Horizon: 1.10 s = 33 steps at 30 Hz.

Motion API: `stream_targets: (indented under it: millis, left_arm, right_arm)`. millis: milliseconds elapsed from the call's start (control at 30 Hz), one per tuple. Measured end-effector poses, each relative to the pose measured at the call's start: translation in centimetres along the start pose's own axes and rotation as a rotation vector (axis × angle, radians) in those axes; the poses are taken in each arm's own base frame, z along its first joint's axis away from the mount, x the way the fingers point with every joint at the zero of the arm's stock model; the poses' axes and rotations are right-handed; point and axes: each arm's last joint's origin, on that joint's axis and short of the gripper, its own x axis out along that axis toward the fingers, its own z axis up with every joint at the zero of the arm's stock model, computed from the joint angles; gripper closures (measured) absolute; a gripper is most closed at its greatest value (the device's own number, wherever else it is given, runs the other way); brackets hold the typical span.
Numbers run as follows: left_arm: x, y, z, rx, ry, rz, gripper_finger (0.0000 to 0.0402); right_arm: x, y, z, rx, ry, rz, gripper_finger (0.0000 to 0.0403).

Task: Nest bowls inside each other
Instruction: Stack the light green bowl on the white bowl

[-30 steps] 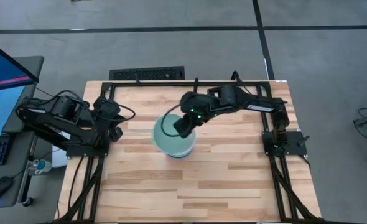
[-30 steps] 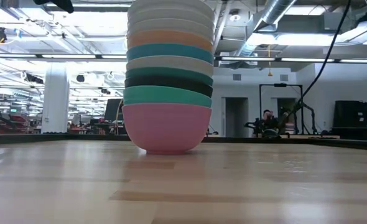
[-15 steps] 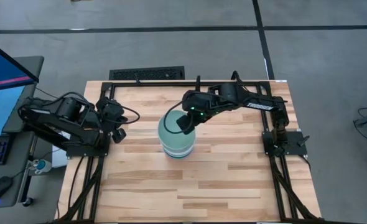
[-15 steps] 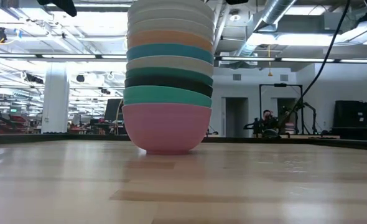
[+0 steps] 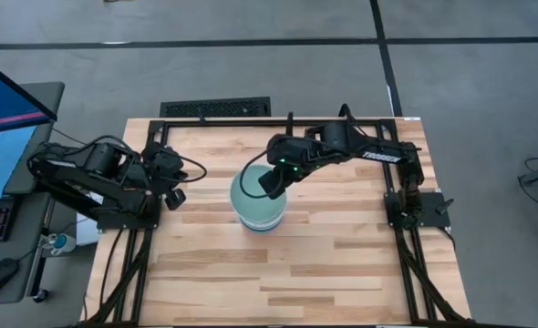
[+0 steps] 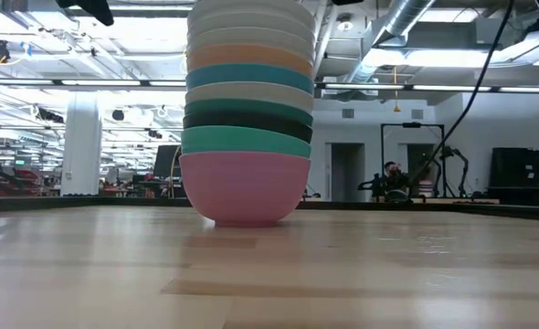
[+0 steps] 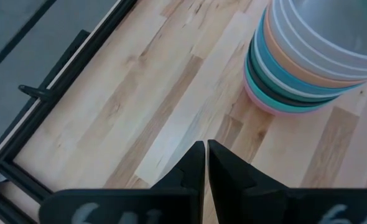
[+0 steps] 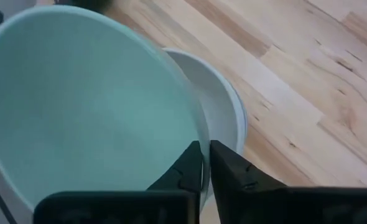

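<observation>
Mint green bowl [image 5: 253,195] — pinched at its rim by the right gripper [image 5: 267,185] — now shifted rightward from a second ago, nearer over the stack [image 5: 262,217], left gripper [image 5: 172,196] edged slightly right too

Grey floor [image 5: 251,73], ceiling ducts [image 6: 406,27], white pillar [image 6: 80,137].
</observation>
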Motion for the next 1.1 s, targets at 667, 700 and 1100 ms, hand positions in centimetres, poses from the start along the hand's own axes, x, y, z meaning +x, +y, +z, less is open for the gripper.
stream_targets:
  millis: [667, 700, 1100]
  left_arm:
    - [-0.01, -0.01, -0.02, -0.001, 0.005, -0.007, 0.0392]
    - [-0.01, -0.01, -0.02, -0.001, 0.005, -0.007, 0.0392]
    - [-0.01, 0.01, -0.05, 0.005, 0.008, -0.006, 0.0392]
  right_arm:
    - [0.65, 0.39, -0.35, -0.033, 0.017, -0.017, 0.0325]
    - [0.71, 0.38, -0.37, -0.035, 0.020, -0.020, 0.0315]
    - [0.52, 0.16, -0.35, -0.003, -0.012, -0.062, 0.0191]
